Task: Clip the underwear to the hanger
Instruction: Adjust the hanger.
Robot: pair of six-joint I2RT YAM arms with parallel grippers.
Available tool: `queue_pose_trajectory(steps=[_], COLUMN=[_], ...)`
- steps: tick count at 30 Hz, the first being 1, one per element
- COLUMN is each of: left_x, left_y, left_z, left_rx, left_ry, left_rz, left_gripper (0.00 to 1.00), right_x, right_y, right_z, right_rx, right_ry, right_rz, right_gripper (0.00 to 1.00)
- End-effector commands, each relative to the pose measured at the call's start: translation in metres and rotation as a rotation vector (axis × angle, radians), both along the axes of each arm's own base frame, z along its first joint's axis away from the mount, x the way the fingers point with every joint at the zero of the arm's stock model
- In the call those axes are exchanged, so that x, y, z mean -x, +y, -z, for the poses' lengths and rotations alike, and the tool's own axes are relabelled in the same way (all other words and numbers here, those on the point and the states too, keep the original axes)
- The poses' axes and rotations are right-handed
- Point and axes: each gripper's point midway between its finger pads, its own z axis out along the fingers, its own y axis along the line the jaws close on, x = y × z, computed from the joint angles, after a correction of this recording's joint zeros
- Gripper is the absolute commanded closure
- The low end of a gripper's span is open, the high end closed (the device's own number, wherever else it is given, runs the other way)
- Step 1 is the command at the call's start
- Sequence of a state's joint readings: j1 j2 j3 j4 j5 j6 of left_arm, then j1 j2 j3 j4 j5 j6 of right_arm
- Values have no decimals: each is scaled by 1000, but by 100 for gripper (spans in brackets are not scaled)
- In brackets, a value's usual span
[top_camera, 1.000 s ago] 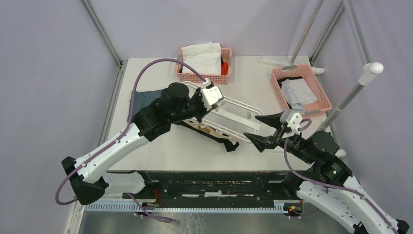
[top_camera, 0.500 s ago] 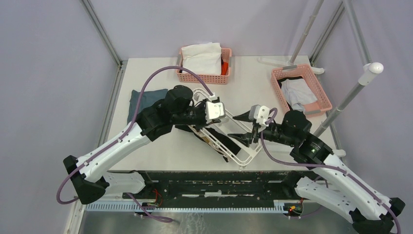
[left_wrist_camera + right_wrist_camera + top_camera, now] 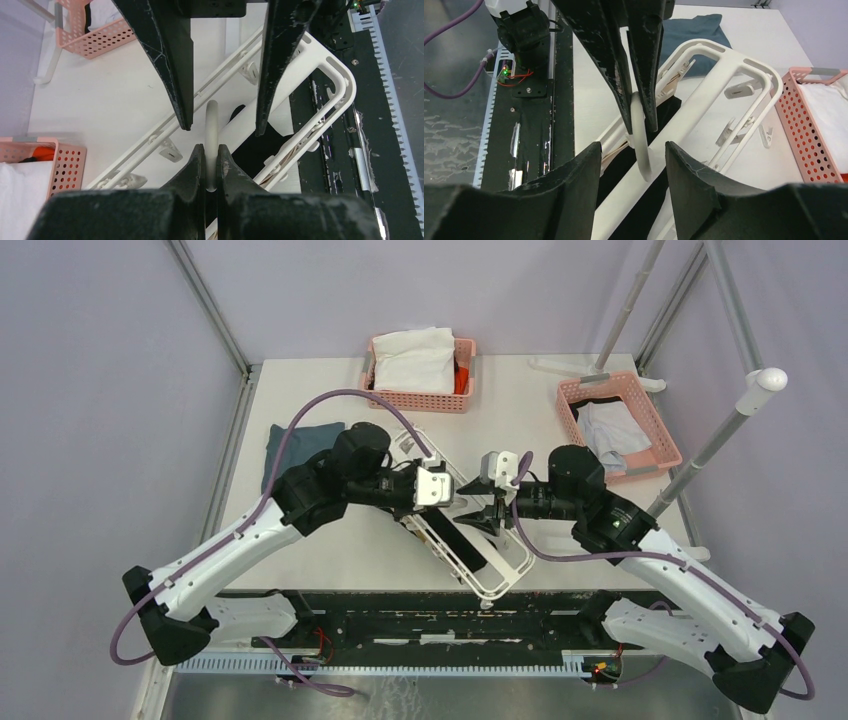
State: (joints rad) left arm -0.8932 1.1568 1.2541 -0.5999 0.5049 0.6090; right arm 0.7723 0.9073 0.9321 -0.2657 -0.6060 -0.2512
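The white hanger [image 3: 505, 565] is held slantwise above the table's middle, over the black underwear [image 3: 462, 548], whose tan waistband peeks out under a rail. My left gripper [image 3: 455, 492] is shut on the hanger's top hook [image 3: 212, 120], which is pinched between its fingertips [image 3: 196, 155]. My right gripper [image 3: 476, 506] faces it from the right, open, with one finger on each side of the hook's curved end [image 3: 640, 150] and a gap on both sides. The black fabric [image 3: 621, 167] shows between the rails in the right wrist view.
A folded blue-grey cloth [image 3: 300, 445] lies at the left. A pink basket [image 3: 372, 390] with white fabric stands at the back, another pink basket [image 3: 572, 420] at the right. A slanted pole [image 3: 720, 440] rises at the right edge. The black base rail [image 3: 420, 605] runs along the near edge.
The left gripper has swung the hanger by its hook toward the near side. The right arm has moved left to the hook, its jaws narrowing around it.
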Motion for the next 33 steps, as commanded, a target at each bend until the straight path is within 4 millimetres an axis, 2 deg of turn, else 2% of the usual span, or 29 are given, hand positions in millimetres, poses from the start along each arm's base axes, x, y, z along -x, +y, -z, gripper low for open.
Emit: queue_pose_trajectory(steps=[1, 6, 10, 17, 23, 27, 33], left_x=[8, 10, 22, 43, 67, 71, 72], left_y=[-1, 1, 2, 8, 11, 9, 3], left_z=[-45, -46, -54, -59, -60, -62, -65], left_rx=[129, 122, 144, 166, 181, 181, 191], left_ry=[-160, -180, -196, -227, -230, -216, -210], left_rz=[86, 107, 166, 270, 413, 451, 483], left_gripper=[97, 97, 97, 97, 97, 97, 97], right_x=[3, 3, 5, 21, 39, 53, 54], right_y=[2, 3, 3, 0, -6, -4, 6], right_z=[-25, -17, -13, -9, -17, -15, 1], right_rx=[-30, -14, -34, -48, -91, -115, -88], right_ry=[-63, -50, -47, -2, -32, -42, 9], right_rz=[-35, -40, -41, -88, -148, -235, -292], right_gripper=[43, 40, 38, 40, 32, 31, 35])
